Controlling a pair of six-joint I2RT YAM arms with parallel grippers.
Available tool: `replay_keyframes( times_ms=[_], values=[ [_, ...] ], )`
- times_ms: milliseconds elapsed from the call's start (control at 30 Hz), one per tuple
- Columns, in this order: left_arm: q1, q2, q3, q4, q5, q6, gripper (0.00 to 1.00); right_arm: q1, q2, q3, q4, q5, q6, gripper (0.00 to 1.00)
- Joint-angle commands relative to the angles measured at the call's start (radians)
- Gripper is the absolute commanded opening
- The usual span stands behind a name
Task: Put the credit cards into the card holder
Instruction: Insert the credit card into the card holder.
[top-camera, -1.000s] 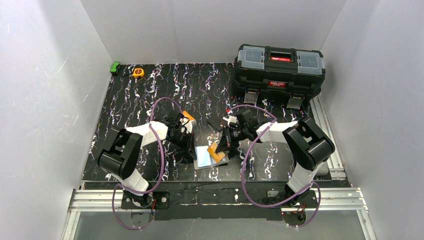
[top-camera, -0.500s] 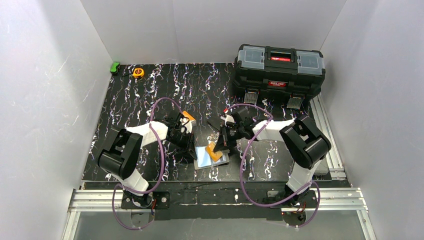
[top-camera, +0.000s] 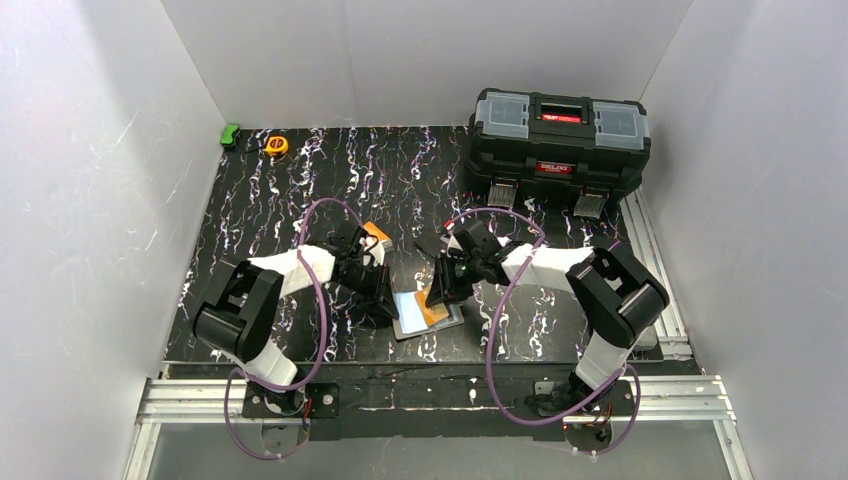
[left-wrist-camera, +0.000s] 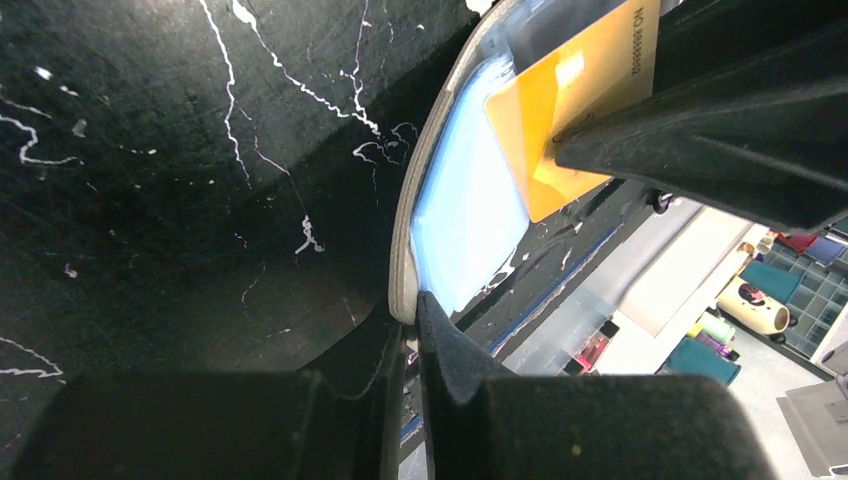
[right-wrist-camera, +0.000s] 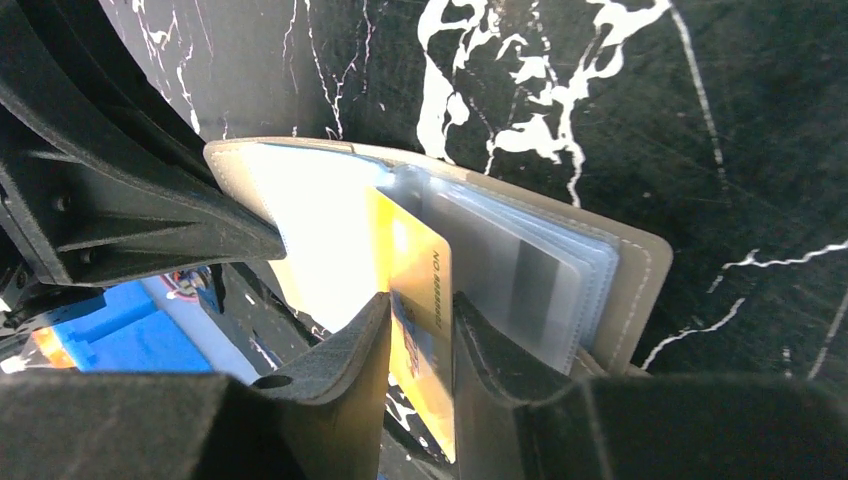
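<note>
The card holder (right-wrist-camera: 642, 262) lies open near the front of the black table (top-camera: 300, 190). The left gripper (left-wrist-camera: 410, 305) is closed tight on its edge. The right gripper (right-wrist-camera: 422, 300) has its jaws narrowly apart, 1 on each side of an orange card (right-wrist-camera: 410, 250) that sits partly in a clear pocket (right-wrist-camera: 520, 275).

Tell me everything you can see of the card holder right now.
The card holder is a small taupe, leather-looking wallet with stitched edges. It lies open on the black marbled table, near the front, between the two arms. Inside is a stack of clear plastic pockets, pale blue in places. An orange card stands partly inside one pocket, and the right gripper straddles it with jaws parted. The left gripper is shut on the holder's rim.
</note>
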Motion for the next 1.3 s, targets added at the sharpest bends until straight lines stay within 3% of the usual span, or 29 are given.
replay_keyframes(
  times_ms=[0,300,633,900,1033,1167,1267],
  values=[
    [-0.005,-0.045,-0.022,-0.001,0.031,-0.011,0.07,0.038,-0.014,0.037,-0.112,0.104,-0.044,0.36],
    [-0.005,-0.043,-0.024,0.012,0.031,-0.012,0.07,0.105,0.03,0.112,-0.205,0.169,-0.098,0.39],
    [-0.005,-0.032,-0.021,0.014,0.031,-0.013,0.07,0.121,0.034,0.138,-0.331,0.28,-0.136,0.58],
    [-0.005,-0.043,-0.031,0.017,0.029,-0.016,0.06,0.121,0.038,0.124,-0.336,0.312,-0.166,0.61],
    [-0.005,-0.044,-0.039,0.029,0.029,-0.017,0.06,0.109,0.044,0.083,-0.25,0.245,-0.164,0.55],
    [-0.005,-0.045,-0.035,0.026,0.029,-0.01,0.04,0.027,0.048,0.02,-0.117,0.029,-0.161,0.43],
    [-0.005,-0.045,-0.036,0.028,0.028,-0.006,0.04,-0.057,0.047,-0.026,-0.038,-0.121,-0.154,0.39]
  ],
)
